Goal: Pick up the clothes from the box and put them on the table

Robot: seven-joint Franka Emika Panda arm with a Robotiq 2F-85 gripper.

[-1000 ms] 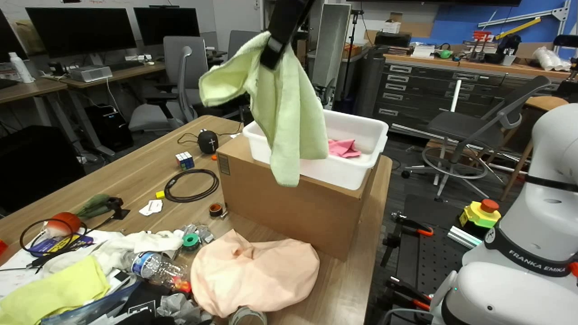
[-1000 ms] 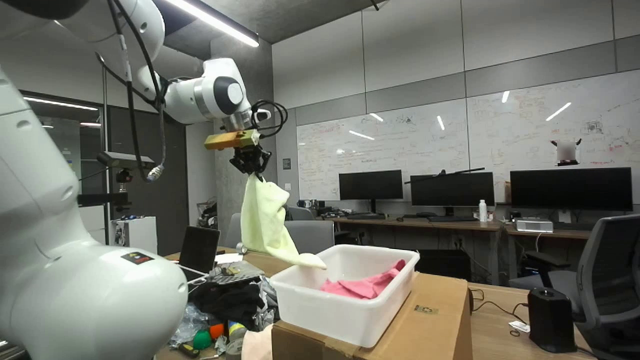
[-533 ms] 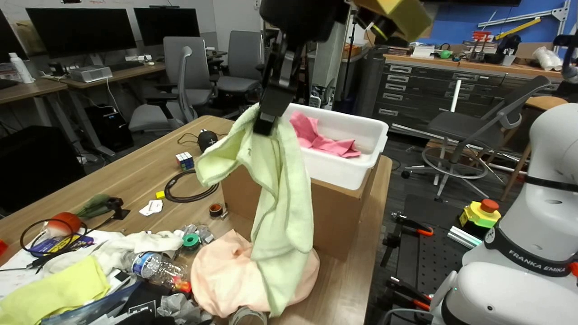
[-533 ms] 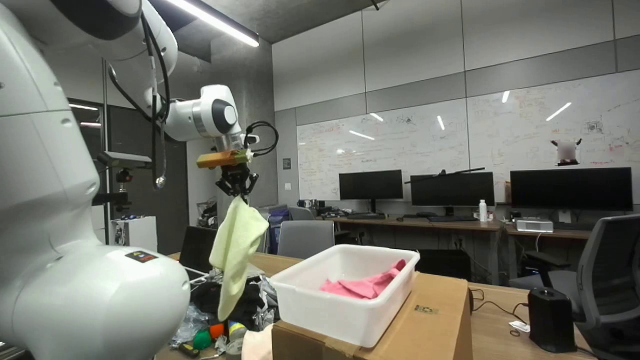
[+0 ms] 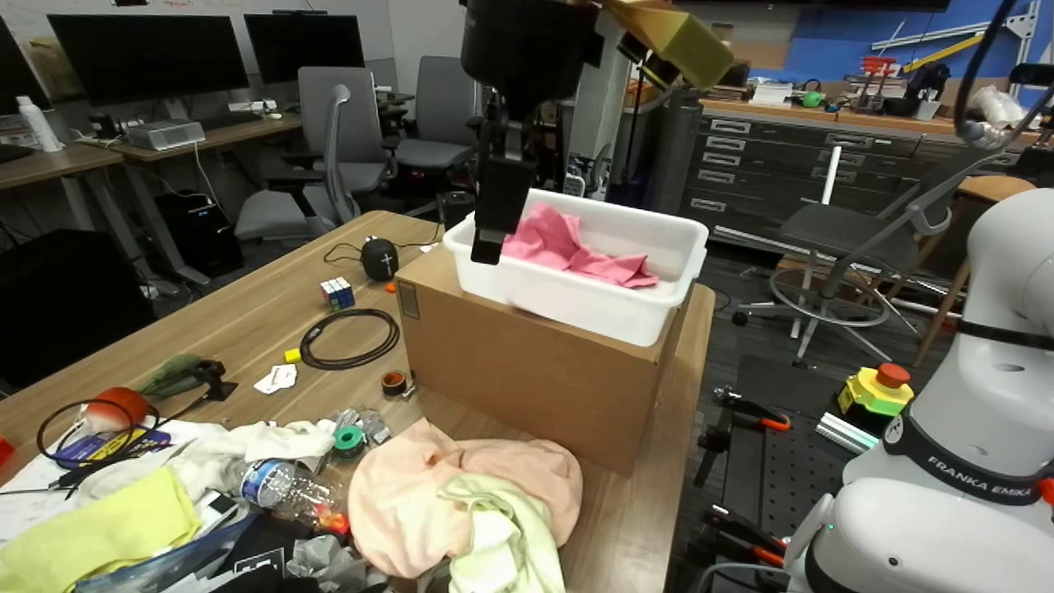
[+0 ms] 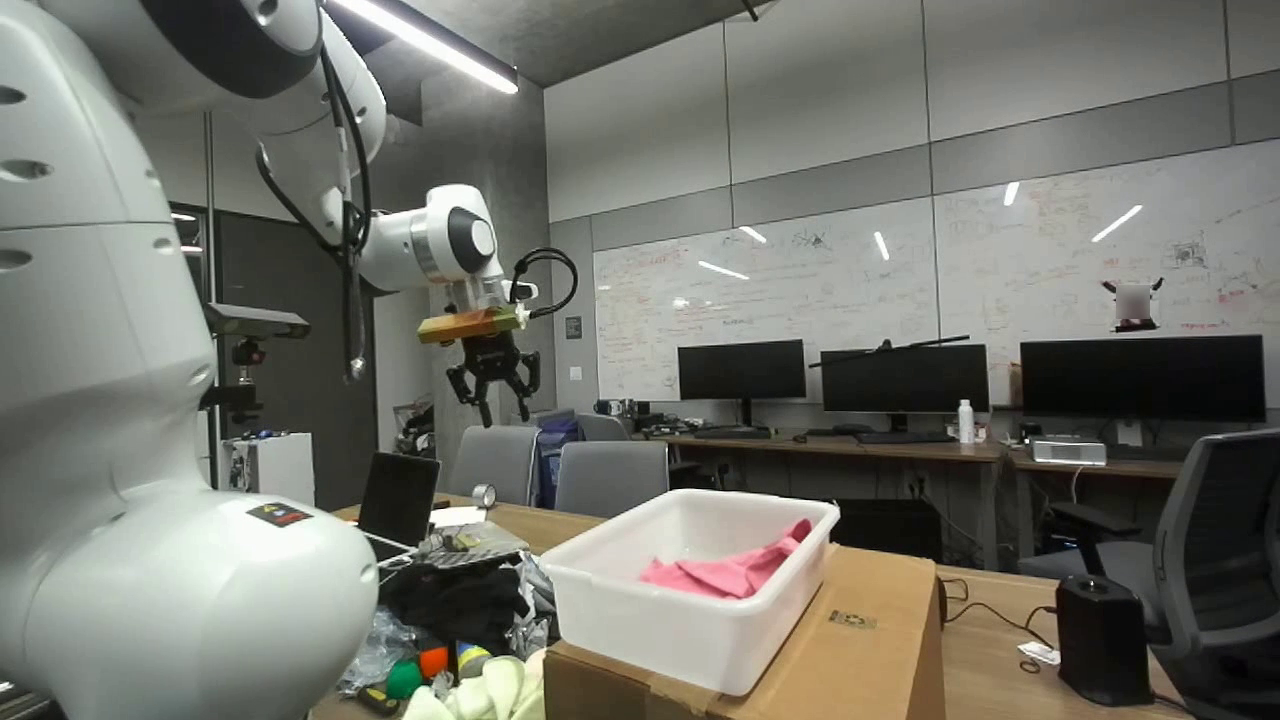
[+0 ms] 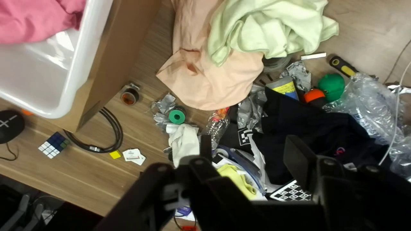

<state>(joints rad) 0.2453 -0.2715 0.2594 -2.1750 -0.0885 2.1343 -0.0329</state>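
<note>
On the cluttered table, your carry has just ended: the green cloth, in the hand half a second ago, now lies crumpled at the near side, partly over the peach cloth. You have the hand hanging above, partly open and gripping nothing. The pink cloth remains in the white tub, off to the right in both exterior views, so you likely need one more transfer

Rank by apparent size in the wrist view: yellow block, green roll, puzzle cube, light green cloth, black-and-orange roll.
1. Light green cloth, by far
2. Puzzle cube
3. Green roll and black-and-orange roll: look alike, not ranked
4. Yellow block
</note>
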